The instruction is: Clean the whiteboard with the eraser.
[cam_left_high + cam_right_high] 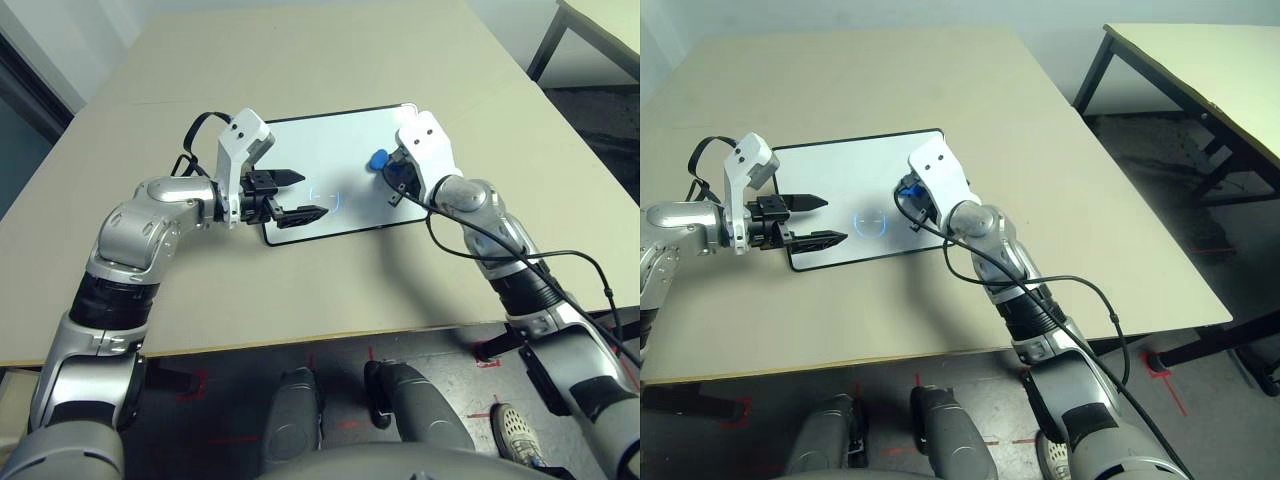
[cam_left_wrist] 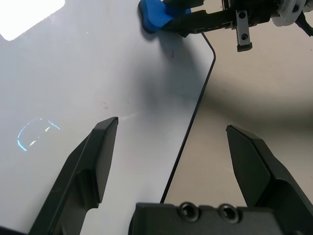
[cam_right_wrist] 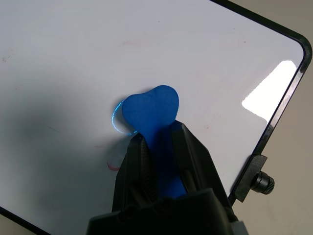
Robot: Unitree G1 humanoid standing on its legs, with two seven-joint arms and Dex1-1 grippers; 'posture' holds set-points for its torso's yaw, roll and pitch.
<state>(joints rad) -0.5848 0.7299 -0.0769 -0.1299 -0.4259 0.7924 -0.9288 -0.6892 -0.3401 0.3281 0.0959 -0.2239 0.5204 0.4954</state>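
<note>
A wide beige table (image 1: 330,60) is filling the middle of the head view, dark floor (image 1: 1200,170) and a second table (image 1: 1210,70) showing at upper right. The whiteboard (image 1: 330,150) is lying flat at centre. The right gripper (image 3: 159,142) is clamping the eraser (image 3: 149,110), pressing it onto the board beside light-blue marks (image 3: 116,120). The left gripper (image 1: 297,195) is hovering spread wide over the board's near edge.
</note>
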